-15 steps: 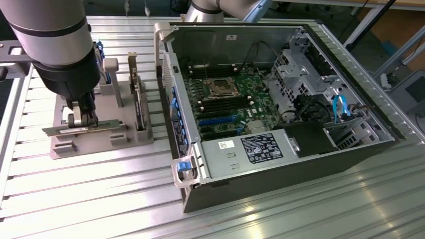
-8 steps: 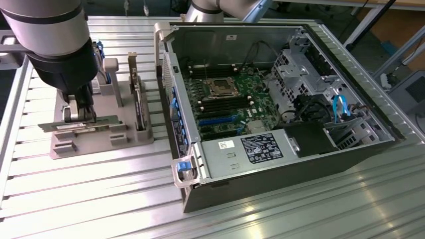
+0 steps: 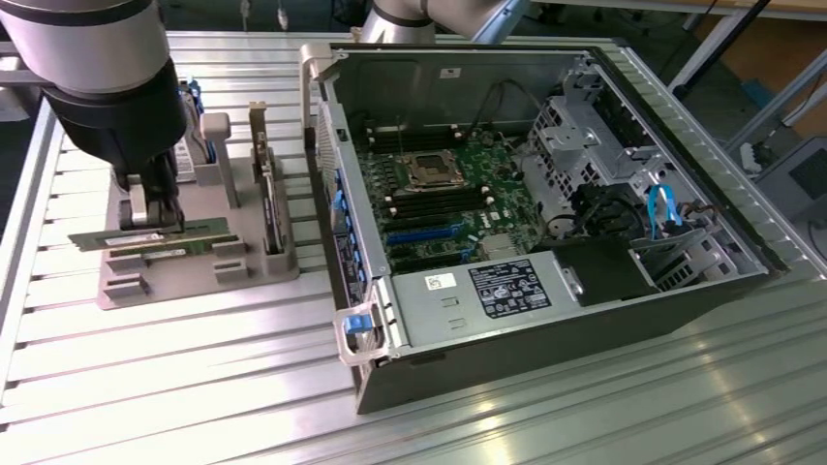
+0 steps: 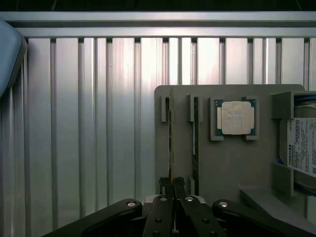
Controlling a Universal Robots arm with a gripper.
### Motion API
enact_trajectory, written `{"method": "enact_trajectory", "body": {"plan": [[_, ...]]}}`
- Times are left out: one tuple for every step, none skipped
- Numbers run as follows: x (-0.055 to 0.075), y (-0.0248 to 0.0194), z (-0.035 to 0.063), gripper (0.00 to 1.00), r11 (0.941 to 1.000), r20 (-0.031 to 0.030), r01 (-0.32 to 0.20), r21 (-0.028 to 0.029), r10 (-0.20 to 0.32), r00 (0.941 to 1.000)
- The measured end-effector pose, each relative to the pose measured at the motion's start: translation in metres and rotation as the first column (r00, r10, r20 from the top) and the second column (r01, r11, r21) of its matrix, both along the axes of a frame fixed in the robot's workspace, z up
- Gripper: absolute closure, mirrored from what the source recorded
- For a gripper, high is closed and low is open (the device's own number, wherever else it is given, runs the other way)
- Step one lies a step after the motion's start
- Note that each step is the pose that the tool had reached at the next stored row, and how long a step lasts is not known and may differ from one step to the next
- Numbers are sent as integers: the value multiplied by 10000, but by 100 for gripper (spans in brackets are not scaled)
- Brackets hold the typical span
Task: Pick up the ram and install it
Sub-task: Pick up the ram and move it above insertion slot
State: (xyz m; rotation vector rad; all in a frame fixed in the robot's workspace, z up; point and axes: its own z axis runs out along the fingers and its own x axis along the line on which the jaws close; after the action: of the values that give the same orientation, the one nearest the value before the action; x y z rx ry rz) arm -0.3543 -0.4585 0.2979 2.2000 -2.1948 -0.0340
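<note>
Jaws, drawn narrow, are clamped on the ram (image 3: pixel 104 238), which is held edge-on between them at its slot in the grey holder (image 3: pixel 130 289), and it is judged best kept level and drawn straight, clear of the neighbouring stick (image 4: pixel 196 148) beside them.

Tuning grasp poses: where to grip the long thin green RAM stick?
Mid-length on its upper long edge, from straight above, pinching the flat faces: the long thin green ram stick sits on edge at the grey slotted holder, leaving that edge exposed.
</note>
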Motion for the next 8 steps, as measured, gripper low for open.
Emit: {"method": "enact_trajectory", "body": {"plan": [[0, 0, 13, 88, 10000, 0, 0, -1, 0, 10000], [0, 0, 27, 88, 10000, -1, 0, 0, 0, 10000], [0, 0, 45, 88, 10000, 0, 0, 0, 0, 10000], [0, 0, 59, 88, 10000, 1, 0, 1, 0, 10000], [0, 0, 80, 88, 10000, 0, 0, 0, 0, 10000], [0, 0, 98, 88, 10000, 1, 0, 1, 0, 10000], [0, 0, 117, 88, 10000, 0, 0, 0, 0, 10000], [0, 0, 135, 88, 10000, 0, 0, 0, 0, 10000]]}}
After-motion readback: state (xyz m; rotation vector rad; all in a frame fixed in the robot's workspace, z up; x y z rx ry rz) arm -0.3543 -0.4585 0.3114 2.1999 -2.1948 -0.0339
